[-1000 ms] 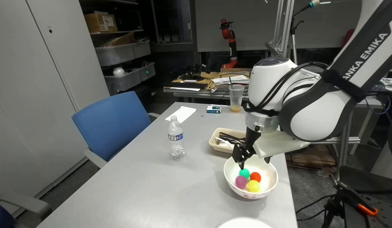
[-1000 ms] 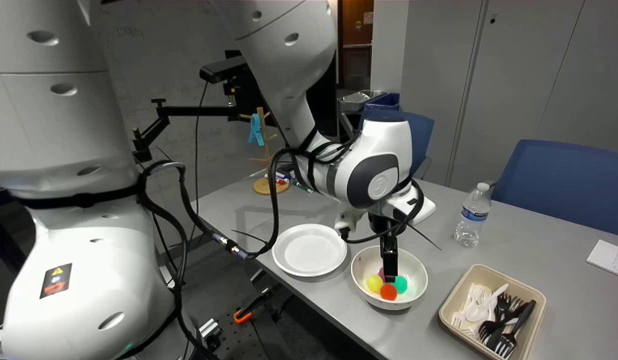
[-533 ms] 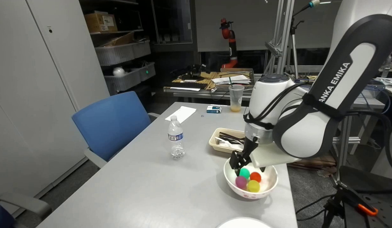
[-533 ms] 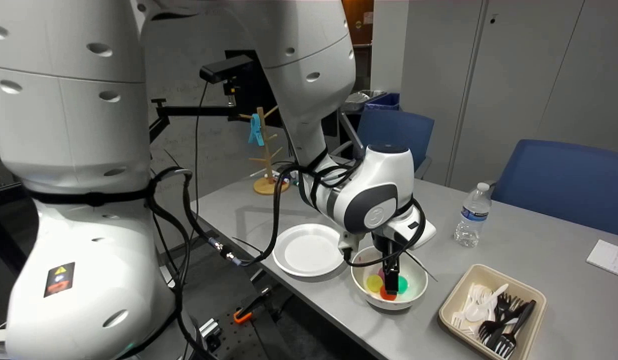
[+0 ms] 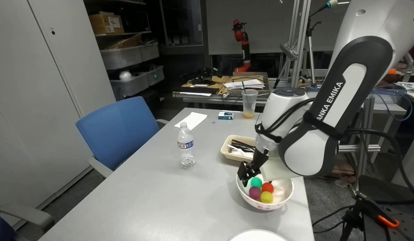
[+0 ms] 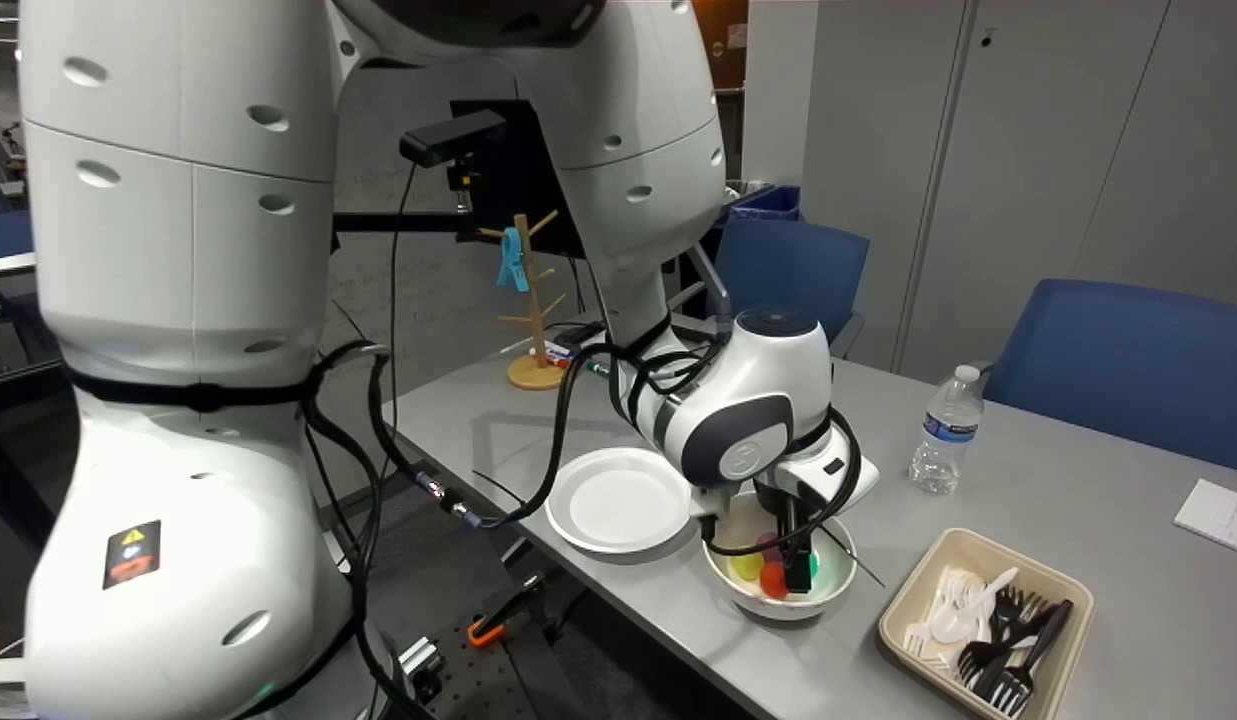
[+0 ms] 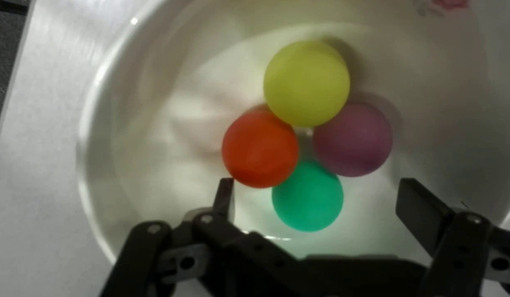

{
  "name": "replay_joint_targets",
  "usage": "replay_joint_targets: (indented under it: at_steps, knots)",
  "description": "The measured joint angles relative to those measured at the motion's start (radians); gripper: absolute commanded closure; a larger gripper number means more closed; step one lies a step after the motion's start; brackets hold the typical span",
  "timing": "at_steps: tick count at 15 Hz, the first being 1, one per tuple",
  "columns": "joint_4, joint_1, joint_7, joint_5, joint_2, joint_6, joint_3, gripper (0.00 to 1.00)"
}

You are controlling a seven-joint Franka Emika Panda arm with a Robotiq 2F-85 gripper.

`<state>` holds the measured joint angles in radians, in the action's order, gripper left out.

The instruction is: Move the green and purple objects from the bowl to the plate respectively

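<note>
In the wrist view the jaws stand spread, the leftmost crowding the red ball [image 7: 260, 147]; closing could knock it, shoving the green ball [image 7: 307, 197] into the purple ball [image 7: 352, 139], all three in the bowl [image 7: 457, 78]. Jaw contact is hard to judge; in an exterior view the plate [image 5: 257, 235] is cut off.
</note>
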<state>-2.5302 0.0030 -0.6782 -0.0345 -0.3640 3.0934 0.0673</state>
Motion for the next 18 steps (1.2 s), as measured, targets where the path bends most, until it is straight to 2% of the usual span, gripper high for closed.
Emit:
replay_joint_targets:
  at_steps: [1, 2, 8, 9, 15, 18]
  knots:
    - [0.003, 0.003, 0.016, -0.016, -0.008, 0.011, 0.001, 0.28]
    - [0.005, 0.005, 0.031, -0.031, -0.015, 0.021, 0.002, 0.30]
    - [0.015, 0.015, 0.105, -0.117, -0.034, 0.040, 0.002, 0.78]
    - [0.016, 0.015, 0.113, -0.127, -0.034, 0.040, 0.002, 0.82]
    - [0.018, 0.017, 0.130, -0.164, -0.029, 0.040, 0.006, 0.82]
    - [0.016, 0.036, 0.144, -0.164, -0.002, 0.029, 0.031, 0.82]
